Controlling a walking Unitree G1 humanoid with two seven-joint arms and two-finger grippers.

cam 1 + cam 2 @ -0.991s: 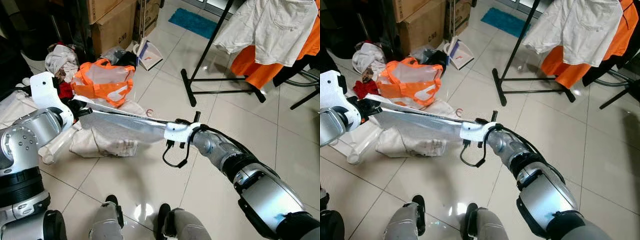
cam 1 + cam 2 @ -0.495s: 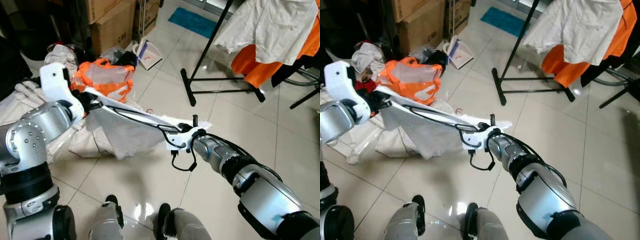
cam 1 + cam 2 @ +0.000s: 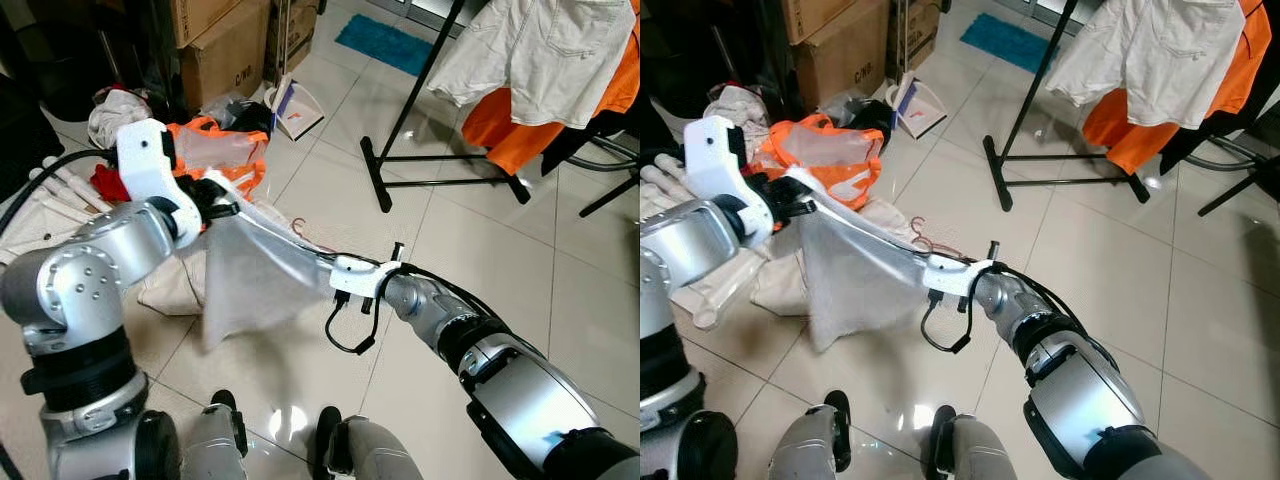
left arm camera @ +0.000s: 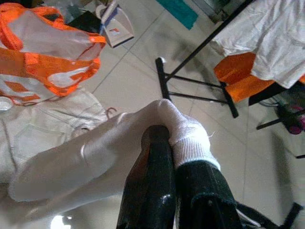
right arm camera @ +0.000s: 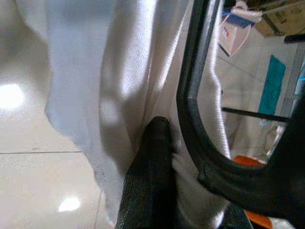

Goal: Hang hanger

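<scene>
A white garment (image 3: pixel 245 285) hangs stretched between my two grippers over the tiled floor, with its lower part sagging. My left gripper (image 3: pixel 222 203) is shut on one upper corner, and the cloth is pinched between its fingertips (image 4: pixel 164 136). My right gripper (image 3: pixel 337 270) is shut on the other end of the cloth. In the right wrist view a black hanger (image 5: pixel 193 95) curves beside the finger (image 5: pixel 150 162), pressed against the fabric. Ahead to the right a black clothes rack (image 3: pixel 425 85) carries white shorts (image 3: pixel 540 50) and an orange garment (image 3: pixel 510 135).
On the floor to the left lie an orange bag (image 3: pixel 215 160), a beige cloth (image 3: pixel 165 290) and more clothes. Cardboard boxes (image 3: pixel 225 50) stand behind them. A teal mat (image 3: pixel 385 45) lies further back. The rack's foot (image 3: pixel 378 180) crosses the tiles ahead.
My left arm has risen and swung in toward the right gripper. The garment, earlier pulled flat, now sags in a deep fold. The black hanger seen on top of it has dropped from the eye views.
</scene>
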